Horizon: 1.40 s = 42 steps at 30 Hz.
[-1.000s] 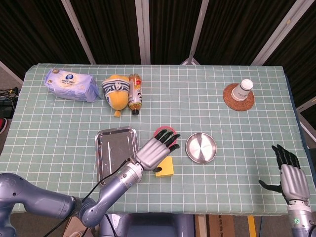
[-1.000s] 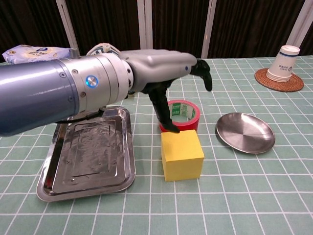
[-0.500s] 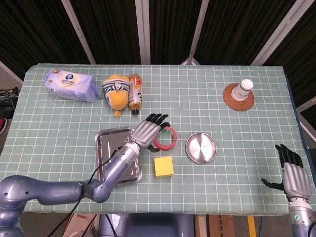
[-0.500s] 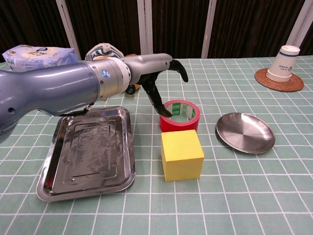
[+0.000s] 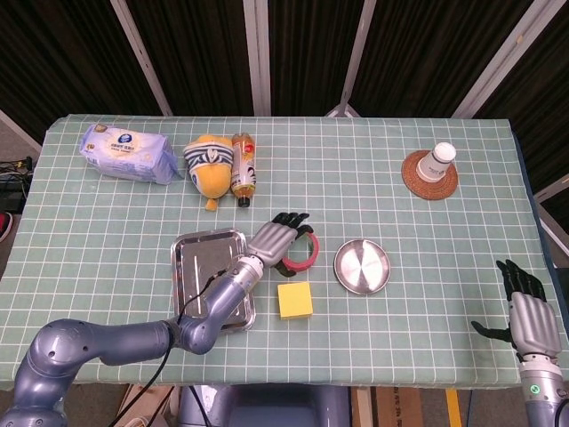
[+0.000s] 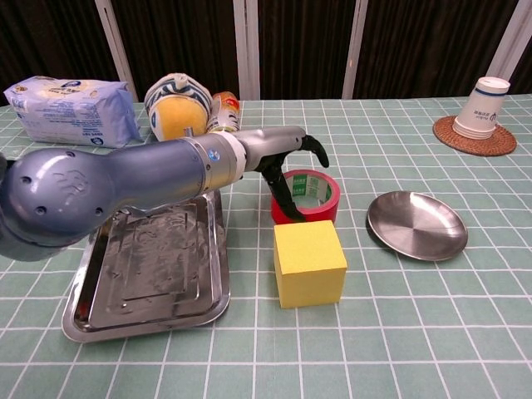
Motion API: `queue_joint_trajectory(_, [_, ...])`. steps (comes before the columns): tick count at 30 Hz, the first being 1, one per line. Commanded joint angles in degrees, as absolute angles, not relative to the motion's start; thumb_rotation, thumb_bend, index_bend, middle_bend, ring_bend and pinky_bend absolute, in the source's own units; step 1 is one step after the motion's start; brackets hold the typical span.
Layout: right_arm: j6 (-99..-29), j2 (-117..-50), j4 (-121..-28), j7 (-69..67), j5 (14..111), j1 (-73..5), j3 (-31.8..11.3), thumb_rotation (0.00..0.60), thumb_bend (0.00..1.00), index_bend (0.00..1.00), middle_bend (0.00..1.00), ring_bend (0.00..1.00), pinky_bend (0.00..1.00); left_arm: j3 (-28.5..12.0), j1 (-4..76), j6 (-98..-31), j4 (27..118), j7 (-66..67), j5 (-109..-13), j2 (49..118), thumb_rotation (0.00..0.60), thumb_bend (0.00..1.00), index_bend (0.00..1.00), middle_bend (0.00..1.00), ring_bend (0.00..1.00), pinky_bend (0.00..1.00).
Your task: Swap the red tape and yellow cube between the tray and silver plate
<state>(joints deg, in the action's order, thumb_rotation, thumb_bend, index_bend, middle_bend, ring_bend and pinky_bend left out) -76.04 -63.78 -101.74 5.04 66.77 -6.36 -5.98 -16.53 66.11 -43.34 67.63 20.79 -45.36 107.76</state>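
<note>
Left hand (image 6: 287,170) has come down since a second ago and now sits over the near-left rim of the red tape (image 6: 308,197), fingers curled down, one dark fingertip against the roll's outer wall in the chest view; whether it actually grips the roll, cannot tell, nothing looks lifted. Red tape lies flat on the table just right of the tray (image 5: 189,263), not in it, with the silver plate (image 5: 362,266) further right of the tape and bare. Yellow cube stands just in front of the tape, between tray and plate, close to the roll, touching or not unclear. Right hand (image 5: 526,313) hangs far right of the tape at the table edge, fingers spread, holding nothing. Handling guess: tape is a light, stiff ring with a smooth side, likely to slide, so pinch through the hole, thumb outside and finger inside. Cube looks light, maybe foam, with flat matte faces, easy to take by two opposite sides. Both look non-fragile. Neither is in a container yet, so the swap looks midway.
</note>
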Motion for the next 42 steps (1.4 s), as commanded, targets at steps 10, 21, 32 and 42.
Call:
queue_joint_trajectory(10, [-76.34,-64.13,-101.8,5.19,67.2,-6.19,-6.04,0.6,0.03,0.0,0.0,0.0,0.0,-16.19,66.41,-42.53,59.57,13.36,-54.3,113.17,0.6,0.0,0.2,0.0,0.0,0.03])
queue_joint_trajectory(21, [-76.8,-64.07,-102.03,4.66,67.43,-5.82,-6.27,0.6,0.03,0.0,0.0,0.0,0.0,-15.8,65.93,-41.34,57.49,12.42,-56.71,114.18,0.6,0.03,0.22,0.04,0.04,0.23])
queue_joint_trajectory(32, [-76.7,-64.02,-101.96,3.56,67.75,-5.61,-6.39,0.6,0.03,0.0,0.0,0.0,0.0,-16.88,64.77,-43.95,60.86,14.03,-57.61,112.04,0.6,0.37,0.36,0.34,0.3,0.52])
queue_joint_trajectory(42, [-76.7,-63.96,-102.02,2.83,68.24,-5.52,-6.51,0.6,0.03,0.0,0.0,0.0,0.0,-14.18,56.24,-50.64,90.61,19.91,-58.74,89.4,0.6,0.34,0.34,0.31,0.29,0.48])
